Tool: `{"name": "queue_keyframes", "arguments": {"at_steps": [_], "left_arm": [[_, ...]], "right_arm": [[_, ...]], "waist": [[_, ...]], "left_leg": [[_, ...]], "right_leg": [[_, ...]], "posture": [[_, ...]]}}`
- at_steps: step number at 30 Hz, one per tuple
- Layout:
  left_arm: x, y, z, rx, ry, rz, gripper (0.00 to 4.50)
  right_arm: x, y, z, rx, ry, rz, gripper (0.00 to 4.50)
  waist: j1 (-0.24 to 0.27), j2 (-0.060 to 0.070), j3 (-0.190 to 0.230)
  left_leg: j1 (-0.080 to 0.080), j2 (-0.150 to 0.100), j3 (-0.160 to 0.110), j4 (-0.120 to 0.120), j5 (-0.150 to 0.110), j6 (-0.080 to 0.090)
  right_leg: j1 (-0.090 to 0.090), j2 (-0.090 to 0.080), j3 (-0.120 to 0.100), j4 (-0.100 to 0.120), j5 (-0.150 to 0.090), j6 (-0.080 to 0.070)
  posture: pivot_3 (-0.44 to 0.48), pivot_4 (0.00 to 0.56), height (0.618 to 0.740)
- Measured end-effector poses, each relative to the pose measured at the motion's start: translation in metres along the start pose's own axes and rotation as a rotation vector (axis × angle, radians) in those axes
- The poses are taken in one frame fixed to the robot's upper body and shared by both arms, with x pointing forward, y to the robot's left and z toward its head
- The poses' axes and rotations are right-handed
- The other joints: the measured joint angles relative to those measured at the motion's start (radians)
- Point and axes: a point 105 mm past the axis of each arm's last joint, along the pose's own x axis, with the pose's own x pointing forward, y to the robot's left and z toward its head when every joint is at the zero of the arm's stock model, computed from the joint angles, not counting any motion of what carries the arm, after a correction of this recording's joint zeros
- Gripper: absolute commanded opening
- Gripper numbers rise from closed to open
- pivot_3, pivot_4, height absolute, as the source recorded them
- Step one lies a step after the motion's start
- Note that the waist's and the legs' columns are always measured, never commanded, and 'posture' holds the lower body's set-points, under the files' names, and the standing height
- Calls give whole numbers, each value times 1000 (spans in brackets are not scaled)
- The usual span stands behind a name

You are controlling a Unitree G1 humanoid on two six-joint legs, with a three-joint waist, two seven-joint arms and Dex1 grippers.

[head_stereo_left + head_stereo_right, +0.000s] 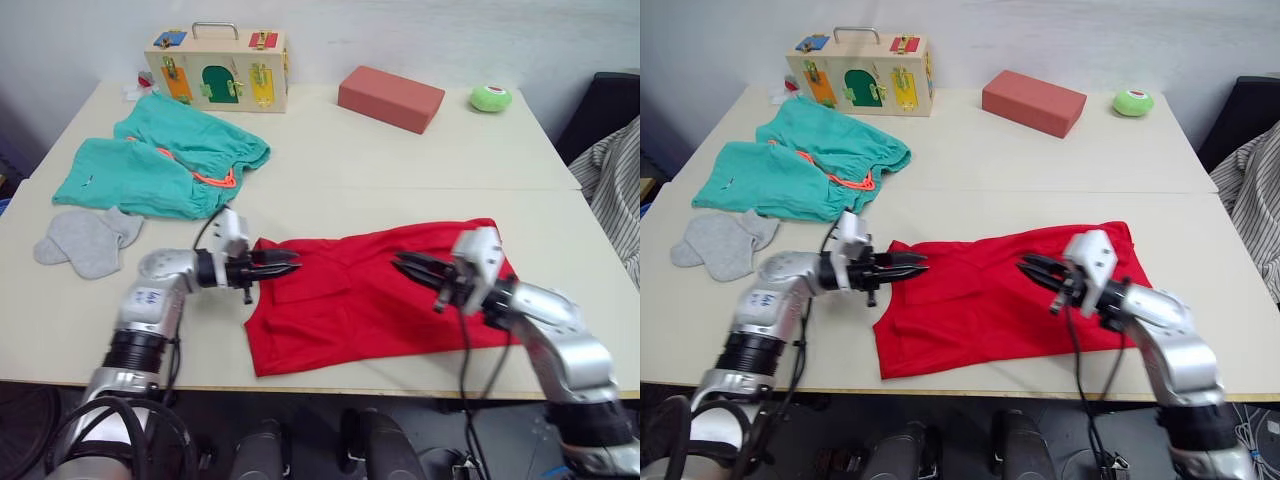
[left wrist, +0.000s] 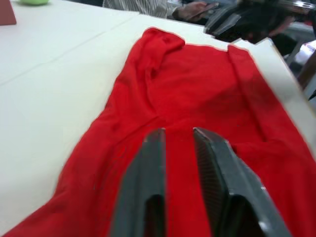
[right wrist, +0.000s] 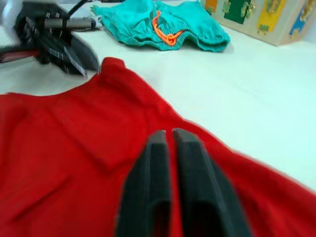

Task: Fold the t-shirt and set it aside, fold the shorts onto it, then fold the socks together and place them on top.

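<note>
— Looking for containers first: any on the table (image 1: 420, 170)?

— One, a wooden latch box (image 1: 217, 70) with a metal handle, at the far edge. Its little doors are shut, so what is inside cannot be told.

— Count the garments.

— One red t-shirt (image 1: 370, 295), spread flat and somewhat rumpled near the front edge. One pair of teal shorts (image 1: 160, 160) at the far left, orange drawstring showing. Two grey socks (image 1: 88, 240), overlapping, just in front of the shorts. Besides these, one salmon brick-shaped block (image 1: 390, 97) and one small green round thing (image 1: 490, 98) at the back.

— And the grippers?

— The left gripper (image 1: 285, 265) sits at the shirt's left edge, fingers (image 2: 148, 182) slightly parted over the red cloth, grasping nothing. The right gripper (image 1: 410, 266) is over the shirt's right half, fingers (image 3: 190, 173) pressed nearly together, nothing between them.

— The surroundings?

— Two pale tabletops butted together, a seam running across; a light wall behind; striped fabric (image 1: 615, 180) on the right.
</note>
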Motion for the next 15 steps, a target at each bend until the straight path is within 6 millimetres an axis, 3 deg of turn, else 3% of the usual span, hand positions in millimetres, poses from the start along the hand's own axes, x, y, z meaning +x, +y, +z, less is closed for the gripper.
{"name": "queue_keyframes", "arguments": {"at_steps": [6,9,13,15], "left_arm": [[10,12,-14,15,24,140,19],[16,26,-22,-18,36,266,19],[14,48,-25,-44,35,438,19],[11,55,-25,-57,28,488,19]], "right_arm": [[58,-4,-18,-24,37,-75,0],[77,-8,-28,-50,79,-135,0],[74,-25,-53,-69,170,-248,0],[68,-34,-54,-88,174,-284,0]], "waist": [[-6,0,0],[-8,0,0],[-4,0,0],[-6,0,0]], "left_leg": [[-1,1,1,-1,0,-1],[-1,0,1,0,1,0],[-1,-1,1,-1,1,0],[0,-1,1,-1,1,0]], "right_leg": [[-1,0,0,0,0,0],[-1,-1,0,0,0,0],[-1,-3,-1,0,0,0],[0,-3,-1,0,0,0]], "posture": [[0,150,740],[0,150,740],[0,150,740],[0,150,740]]}}
